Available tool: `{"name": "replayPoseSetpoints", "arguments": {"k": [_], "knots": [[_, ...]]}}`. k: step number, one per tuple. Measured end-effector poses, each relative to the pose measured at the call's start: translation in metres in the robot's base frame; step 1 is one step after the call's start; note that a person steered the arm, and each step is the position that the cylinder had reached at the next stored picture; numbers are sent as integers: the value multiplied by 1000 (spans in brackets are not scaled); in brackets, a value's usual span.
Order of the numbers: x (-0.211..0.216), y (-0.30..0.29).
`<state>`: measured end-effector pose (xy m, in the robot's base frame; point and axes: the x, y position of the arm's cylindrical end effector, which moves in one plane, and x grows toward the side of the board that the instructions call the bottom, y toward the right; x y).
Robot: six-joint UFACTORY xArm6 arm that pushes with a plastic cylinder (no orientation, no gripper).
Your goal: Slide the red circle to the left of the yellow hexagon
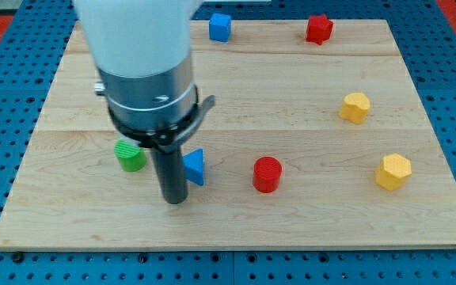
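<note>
The red circle [267,174] stands on the wooden board, right of centre toward the view's bottom. The yellow hexagon [393,172] lies far to its right, near the board's right edge. My tip [174,199] rests on the board at the lower left, well to the left of the red circle, with a blue triangle [194,167] just to its upper right and between it and the red circle. The rod and the arm's white and grey body hide part of the board above the tip.
A green cylinder [130,155] sits left of the rod. A second yellow block [355,108] lies at the right. A blue cube [220,27] and a red star-shaped block [318,29] sit near the top edge. The board [70,229] rests on blue pegboard.
</note>
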<state>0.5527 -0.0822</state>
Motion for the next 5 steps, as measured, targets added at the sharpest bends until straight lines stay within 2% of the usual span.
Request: {"name": "replayPoseSetpoints", "arguments": {"k": [1,2,3,4,5], "knots": [[-16,-12],[-22,12],[5,27],[18,88],[3,112]]}}
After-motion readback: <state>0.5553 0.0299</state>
